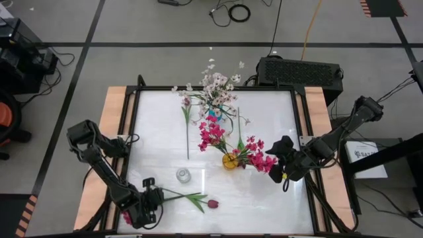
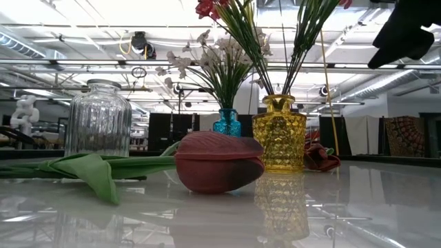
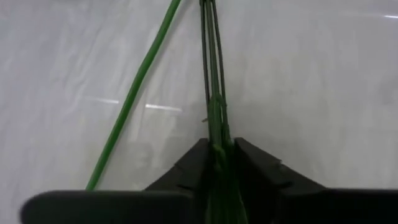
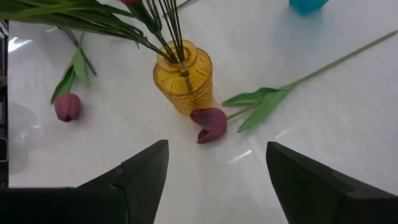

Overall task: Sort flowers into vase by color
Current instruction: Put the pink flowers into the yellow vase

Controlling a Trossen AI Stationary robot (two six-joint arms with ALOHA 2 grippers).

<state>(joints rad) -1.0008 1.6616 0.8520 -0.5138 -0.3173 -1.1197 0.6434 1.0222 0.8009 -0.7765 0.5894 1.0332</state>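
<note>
High view: I see my left pincer at the near left corner of the tabletop, low over the stem end of a flat-lying maroon tulip; the bloom points away, but the stems between my fingers are those of magenta flowers.
Left wrist view: fingers pressed onto thin green stems, I judge to lift them toward the empty clear vase.
Right pincer: spread, holding nothing, hovering beside the yellow vase of magenta blooms; a second tulip lies against that vase.
Blue vase: holds the white sprays, so colours stay apart.
</note>
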